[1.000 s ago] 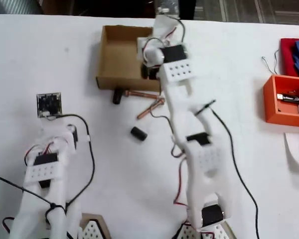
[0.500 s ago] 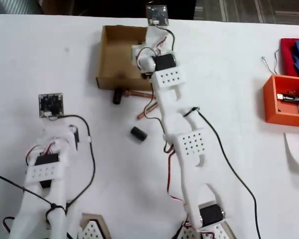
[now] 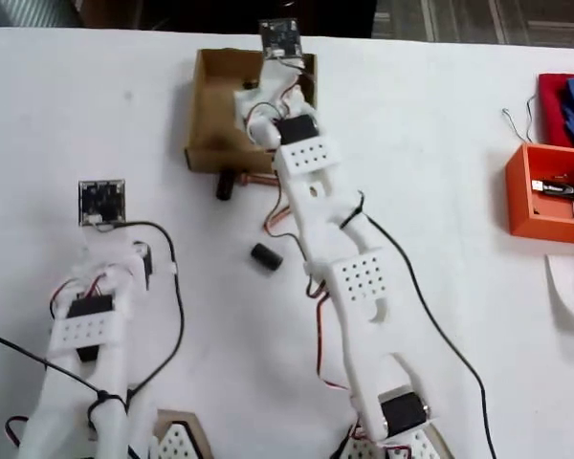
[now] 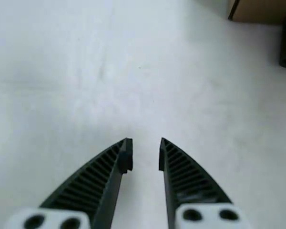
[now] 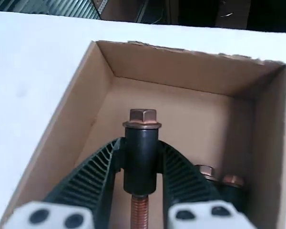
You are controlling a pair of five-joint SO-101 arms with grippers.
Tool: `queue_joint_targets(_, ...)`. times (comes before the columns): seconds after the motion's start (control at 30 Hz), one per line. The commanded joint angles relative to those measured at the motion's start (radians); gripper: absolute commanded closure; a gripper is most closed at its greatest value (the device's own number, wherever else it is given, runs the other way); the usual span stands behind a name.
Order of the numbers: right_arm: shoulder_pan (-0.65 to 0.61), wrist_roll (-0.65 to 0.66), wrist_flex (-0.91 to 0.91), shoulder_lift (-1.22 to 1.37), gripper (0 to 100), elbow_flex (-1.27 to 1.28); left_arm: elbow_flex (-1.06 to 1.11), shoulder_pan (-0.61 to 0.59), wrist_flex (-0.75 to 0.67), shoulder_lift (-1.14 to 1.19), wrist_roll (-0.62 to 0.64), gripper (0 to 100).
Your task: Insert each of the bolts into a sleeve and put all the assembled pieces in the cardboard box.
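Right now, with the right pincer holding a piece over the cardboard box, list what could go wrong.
1. The right pincer grips only the sleeve; the bolt could slide out on release.
2. The piece may bounce off the two assembled pieces in the cardboard box.
3. That arm's wires hang near the loose bolts beside the box; pulling back could sweep them.

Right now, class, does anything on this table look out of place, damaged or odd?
Nothing damaged or spilled. A small black cylindrical sleeve lies alone on the white table, and two copper bolts and another black sleeve lie outside the brown cardboard box, beside its wall.
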Motion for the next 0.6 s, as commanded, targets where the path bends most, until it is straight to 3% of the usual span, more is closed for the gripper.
queue_joint_targets(0.0, -0.002, -0.002, -0.044, -0.018, 97.8, 0.017, -0.004, 0.012, -0.017, -0.005, -0.005, 89)
queue_joint_targets(0.57, -0.001, -0.005, -0.022, 0.056, 97.8, 0.043, -0.004, 0.012, -0.017, -0.005, -0.005, 89)
